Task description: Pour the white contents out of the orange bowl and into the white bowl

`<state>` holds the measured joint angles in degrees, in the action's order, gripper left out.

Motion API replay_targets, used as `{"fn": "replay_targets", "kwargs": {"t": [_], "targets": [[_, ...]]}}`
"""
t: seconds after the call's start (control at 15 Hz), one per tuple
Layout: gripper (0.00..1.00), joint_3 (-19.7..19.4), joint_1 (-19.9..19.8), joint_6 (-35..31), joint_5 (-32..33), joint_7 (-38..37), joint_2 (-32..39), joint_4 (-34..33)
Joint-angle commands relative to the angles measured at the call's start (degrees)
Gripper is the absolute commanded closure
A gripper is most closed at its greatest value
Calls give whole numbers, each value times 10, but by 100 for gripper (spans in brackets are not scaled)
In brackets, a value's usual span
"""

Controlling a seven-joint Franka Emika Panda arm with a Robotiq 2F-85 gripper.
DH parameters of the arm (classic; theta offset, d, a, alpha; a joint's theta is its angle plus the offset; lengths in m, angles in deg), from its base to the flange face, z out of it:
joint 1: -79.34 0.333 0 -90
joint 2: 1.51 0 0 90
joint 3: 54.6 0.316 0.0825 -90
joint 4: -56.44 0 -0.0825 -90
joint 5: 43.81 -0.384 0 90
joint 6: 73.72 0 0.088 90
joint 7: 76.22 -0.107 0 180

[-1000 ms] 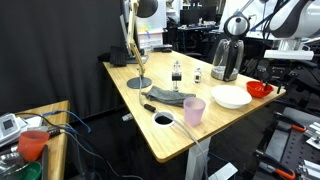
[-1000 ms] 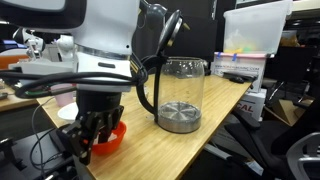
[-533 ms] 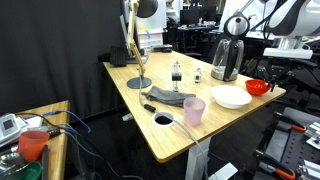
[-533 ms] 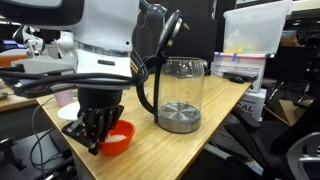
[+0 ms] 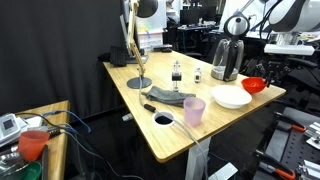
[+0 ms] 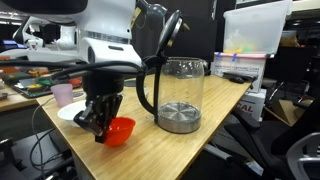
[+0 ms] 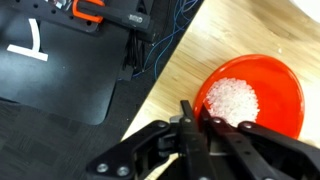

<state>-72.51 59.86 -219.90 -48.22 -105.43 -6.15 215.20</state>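
The orange bowl (image 7: 262,90) holds a heap of white contents (image 7: 235,98). My gripper (image 7: 197,116) is shut on the bowl's near rim, one finger inside and one outside. In both exterior views the orange bowl (image 5: 254,85) (image 6: 120,131) hangs a little above the wooden table, near its corner, with the gripper (image 6: 102,126) clamped on its edge. The white bowl (image 5: 231,97) rests on the table right beside the orange one. In an exterior view, only part of the white bowl (image 6: 70,113) shows behind the arm.
A glass kettle jug (image 6: 182,95) (image 5: 225,57) stands on the table close to the bowls. A translucent pink cup (image 5: 194,110), a grey cloth (image 5: 170,96) and small bottles (image 5: 177,71) sit further along. The table edge (image 7: 165,70) drops to a black floor with cables.
The jaws have closed on the orange bowl's rim. The bowl has come up off the table and shifted slightly toward the white bowl.
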Motion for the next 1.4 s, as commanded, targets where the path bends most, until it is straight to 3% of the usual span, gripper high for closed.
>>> {"fn": "replay_targets", "kwargs": {"t": [0.0, 0.33, 0.8, 1.0, 1.2, 1.33], "targets": [[98, 16, 0, 0, 55, 35, -40, 8], [98, 56, -2, 12, 145, 50, -84, 4], [98, 154, -10, 46, 316, -29, -150, 4], [98, 184, 13, 77, 319, -26, -181, 2], [98, 194, 40, 94, 264, -27, -193, 1], [92, 198, 34, 81, 275, -27, -189, 1]]}}
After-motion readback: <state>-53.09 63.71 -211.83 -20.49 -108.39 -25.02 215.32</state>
